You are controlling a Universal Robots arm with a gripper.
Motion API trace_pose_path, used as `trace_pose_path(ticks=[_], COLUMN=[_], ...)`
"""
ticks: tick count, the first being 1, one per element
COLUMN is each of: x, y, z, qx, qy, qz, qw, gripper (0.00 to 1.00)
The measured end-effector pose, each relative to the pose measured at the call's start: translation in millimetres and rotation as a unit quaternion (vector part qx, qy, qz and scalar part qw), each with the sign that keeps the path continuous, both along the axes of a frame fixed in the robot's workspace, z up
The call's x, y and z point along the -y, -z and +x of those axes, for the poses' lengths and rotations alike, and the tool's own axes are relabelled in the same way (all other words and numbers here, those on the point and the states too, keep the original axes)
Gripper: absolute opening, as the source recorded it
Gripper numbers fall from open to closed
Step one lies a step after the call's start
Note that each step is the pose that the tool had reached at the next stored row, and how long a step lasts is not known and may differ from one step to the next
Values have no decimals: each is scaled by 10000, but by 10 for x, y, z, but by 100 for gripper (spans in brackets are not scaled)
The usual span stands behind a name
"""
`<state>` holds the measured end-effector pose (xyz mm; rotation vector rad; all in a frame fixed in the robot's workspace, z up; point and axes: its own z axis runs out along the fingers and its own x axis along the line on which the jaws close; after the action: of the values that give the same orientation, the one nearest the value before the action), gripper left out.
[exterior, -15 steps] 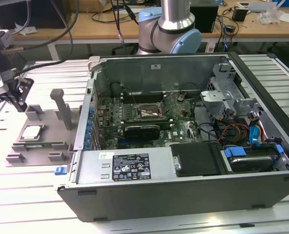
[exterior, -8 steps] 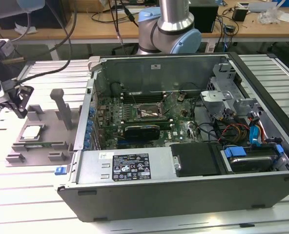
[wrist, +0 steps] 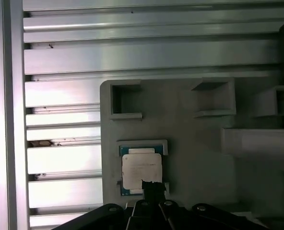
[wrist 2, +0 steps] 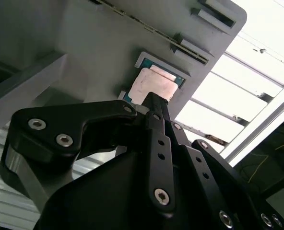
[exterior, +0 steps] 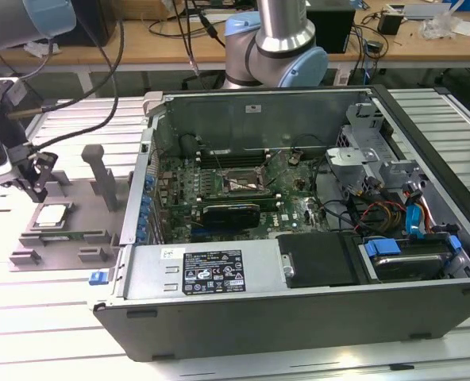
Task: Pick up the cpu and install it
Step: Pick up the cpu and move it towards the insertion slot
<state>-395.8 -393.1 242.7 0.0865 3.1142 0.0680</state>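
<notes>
While the cpu (exterior: 51,214) is seated in its pocket of the grey tray (exterior: 80,210) at the exterior view's left, outside the computer case (exterior: 298,317), the gripper (exterior: 36,190) is hung just above one edge of it. In both wrist views the jaws are seen pressed together, with nothing pinched. Risk: if lowered like this, the chip could be scraped or tipped in its pocket, and an off-centre grasp could slip.
</notes>
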Motion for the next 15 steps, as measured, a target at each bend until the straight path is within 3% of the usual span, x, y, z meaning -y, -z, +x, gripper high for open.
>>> trace_pose_path(ticks=[9, 15], x=[1, -5], y=[182, 199], z=[0, -1], qx=[3, 5], qy=[-183, -210], qz=[4, 5], qw=[9998, 9998], gripper=[11, 11])
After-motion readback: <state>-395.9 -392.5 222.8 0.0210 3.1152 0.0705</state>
